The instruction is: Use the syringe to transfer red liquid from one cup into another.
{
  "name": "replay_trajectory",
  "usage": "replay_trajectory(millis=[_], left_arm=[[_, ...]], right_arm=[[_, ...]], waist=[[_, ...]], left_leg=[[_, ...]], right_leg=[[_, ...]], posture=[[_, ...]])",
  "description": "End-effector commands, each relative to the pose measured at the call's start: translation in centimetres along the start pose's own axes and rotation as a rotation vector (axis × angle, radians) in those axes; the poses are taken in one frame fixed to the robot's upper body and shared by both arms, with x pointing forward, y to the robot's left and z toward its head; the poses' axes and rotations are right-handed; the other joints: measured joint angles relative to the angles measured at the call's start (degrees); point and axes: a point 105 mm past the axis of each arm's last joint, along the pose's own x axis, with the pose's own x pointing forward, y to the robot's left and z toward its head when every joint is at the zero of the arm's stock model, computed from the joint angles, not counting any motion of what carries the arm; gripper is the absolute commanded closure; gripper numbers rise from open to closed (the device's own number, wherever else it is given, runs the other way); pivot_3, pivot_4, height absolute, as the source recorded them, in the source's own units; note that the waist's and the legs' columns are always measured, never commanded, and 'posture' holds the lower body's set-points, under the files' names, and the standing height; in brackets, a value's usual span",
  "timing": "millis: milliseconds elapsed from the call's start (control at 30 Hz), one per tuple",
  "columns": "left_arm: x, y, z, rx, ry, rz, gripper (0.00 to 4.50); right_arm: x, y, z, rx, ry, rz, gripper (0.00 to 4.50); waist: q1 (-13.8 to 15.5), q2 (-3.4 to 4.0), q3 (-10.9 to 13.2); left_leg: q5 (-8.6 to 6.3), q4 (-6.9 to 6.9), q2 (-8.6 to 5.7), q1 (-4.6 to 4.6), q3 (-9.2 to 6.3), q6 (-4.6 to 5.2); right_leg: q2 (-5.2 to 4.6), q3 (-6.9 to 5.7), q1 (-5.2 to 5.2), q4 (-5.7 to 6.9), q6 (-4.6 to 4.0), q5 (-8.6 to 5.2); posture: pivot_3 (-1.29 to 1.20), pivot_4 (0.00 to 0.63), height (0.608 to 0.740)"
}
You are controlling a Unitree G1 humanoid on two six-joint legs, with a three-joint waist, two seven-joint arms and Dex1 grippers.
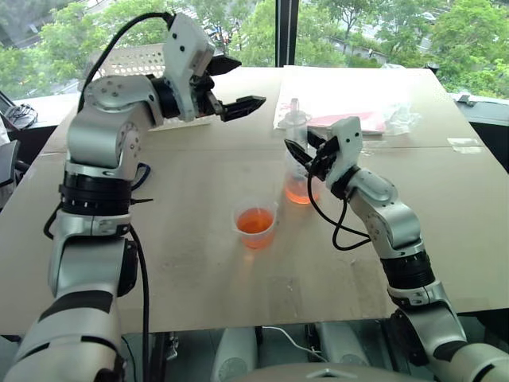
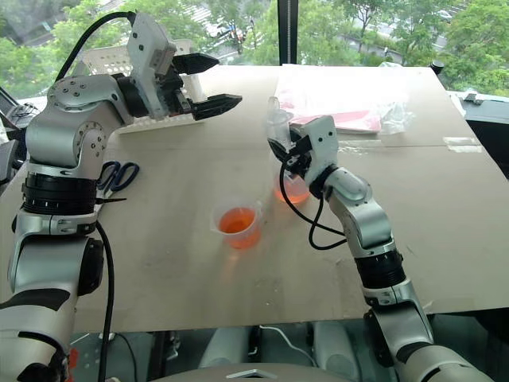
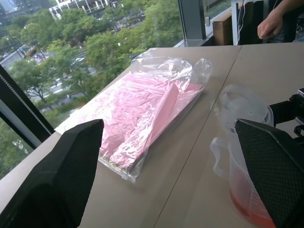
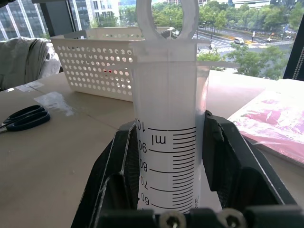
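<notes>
**Syringe pinched upright over the far cup, left claw spread and free**

Nearest on the table (image 1: 199,294) stands a clear plastic cup (image 1: 255,226) with orange-red liquid (image 1: 254,220) in it, untouched; it looks light, thin-walled and easy to tip. Just beyond it, the right claw (image 4: 167,156) pinches the syringe (image 4: 167,123) by its barrel, upright, with its lower end in the second cup (image 1: 300,188), which also holds red liquid at its bottom. The syringe is clear, stiff plastic with black graduation marks, side flanges and a ring-topped plunger: probably light but smooth, so the barrel grip below the flanges seems sound, and the ring is the natural hold for pulling. Farther back, the left claw (image 1: 231,86) hovers above the table, fingers spread, holding nothing. Behind lie a pink-filled plastic bag (image 3: 142,109) and a white perforated basket (image 4: 102,64).
</notes>
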Motion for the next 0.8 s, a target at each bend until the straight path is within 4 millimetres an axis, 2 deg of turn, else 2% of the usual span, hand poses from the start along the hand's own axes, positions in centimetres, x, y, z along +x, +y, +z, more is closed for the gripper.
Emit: replay_trajectory(millis=[33,467,800], left_arm=[[0.5,0.2,1.0,0.05,-0.003,-0.039,0.0],[3.7,0.8,-0.4,0.053,0.027,-0.108,0.0],[6.7,-0.3,-0.2,0.074,-0.006,-0.183,0.0]], right_arm=[[0.1,-0.1,0.1,0.027,0.018,0.013,3.06],[0.6,-0.1,0.4,0.024,0.061,0.068,3.06],[0.9,0.0,0.9,0.021,0.072,0.104,3.06]], waist=[[0.04,0.0,0.0],[-0.05,-0.01,0.01],[-0.16,-0.01,0.01]], left_leg=[[0.0,0.0,0.0,0.0,0.0,0.0],[0.0,0.01,0.0,-0.06,0.01,0.01],[0.0,-0.01,-0.01,-0.07,0.01,0.01]], right_leg=[[0.0,0.0,0.0,0.02,0.0,0.0],[0.0,0.0,-0.05,0.01,0.01,0.0],[0.01,0.01,-0.07,0.01,0.01,0.0]], posture=[[0.0,0.15,0.74],[0.0,0.15,0.74],[0.0,0.15,0.74]])
